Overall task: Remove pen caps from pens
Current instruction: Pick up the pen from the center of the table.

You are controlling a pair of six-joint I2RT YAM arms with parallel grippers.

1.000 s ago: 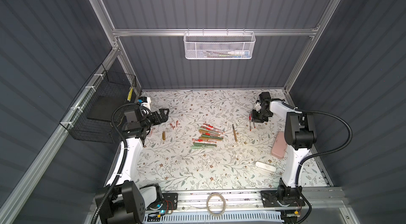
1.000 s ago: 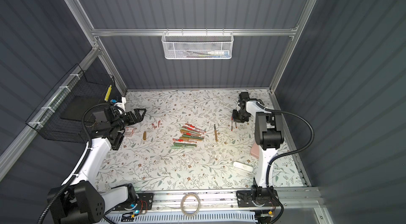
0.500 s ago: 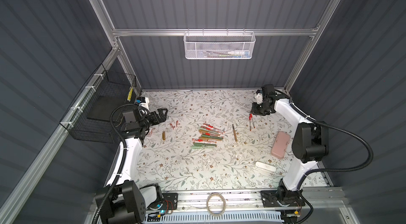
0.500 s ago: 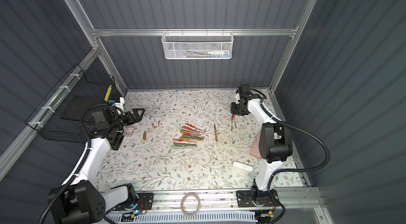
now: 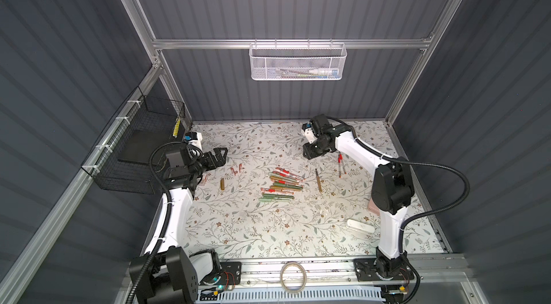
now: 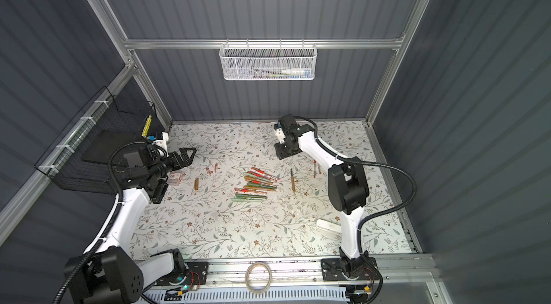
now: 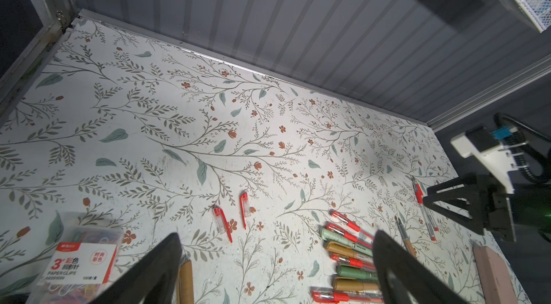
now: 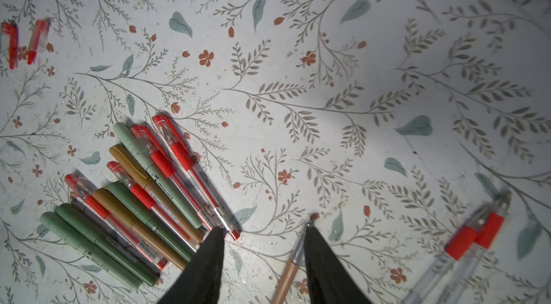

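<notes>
Left claw: I've got the left claw spread wide. Both fingers frame the table below in its wrist view, and there's nothing between them.
Left claw position: it hangs over the left side of the floral table, pointing toward the middle, with the paper-clip box on the table close by.
Right claw: the right claw is partly apart, with a clear gap between its two dark fingers. That gap is bare, so it has hold of nothing.
Right claw position: it's toward the back of the table in both top views, pointing down, with the bundle in front of it.
Bundle: the pens lie bunched mid-table, green, brown and clear with red, side by side and overlapping. The ones I can make out in the right wrist view wear their caps.
Brown pen: a lone brown pen lies just right of the bundle, tip bare. In the right wrist view that tip sits right beside one finger, and I can't tell whether they touch.
Clear pair: two clear pens with red grips lie side by side near the right arm, blurred in the wrist view.
Loose caps: two red caps lie between the left claw and the bundle, with a brown cap near them.
Cases: the pink case is mostly behind the right arm in the top views, and the white case lies front right.
</notes>
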